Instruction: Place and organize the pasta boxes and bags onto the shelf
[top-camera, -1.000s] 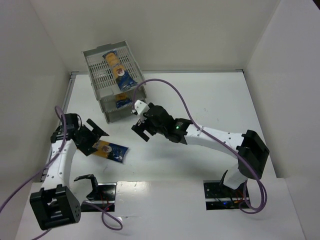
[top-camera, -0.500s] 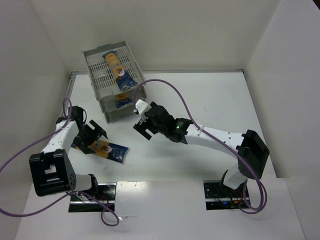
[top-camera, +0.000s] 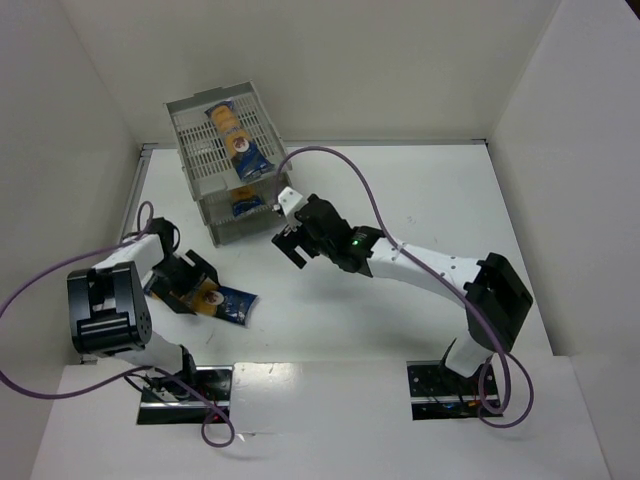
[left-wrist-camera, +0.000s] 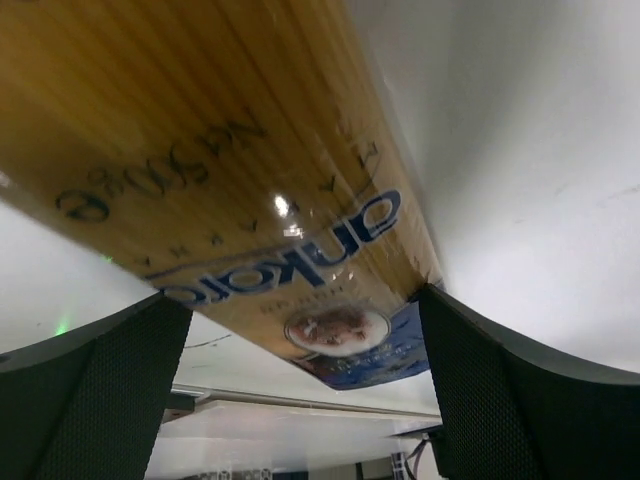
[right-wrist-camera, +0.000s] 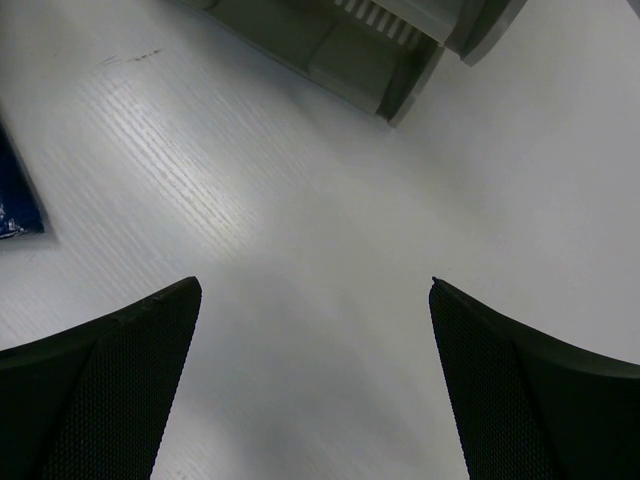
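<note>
Two of the three packets are on the shelf: the first packet lies on the top tray and the second packet on a lower tier. The third packet is left to place; it lies flat on the worktop, near the front of the shelf. The left hand sits over its yellow middle, fingers spread wide on either side, not gripping it. The right hand is equally wide and holds nothing, above bare worktop just beside the shelf corner. Treat the task as about two thirds done.
</note>
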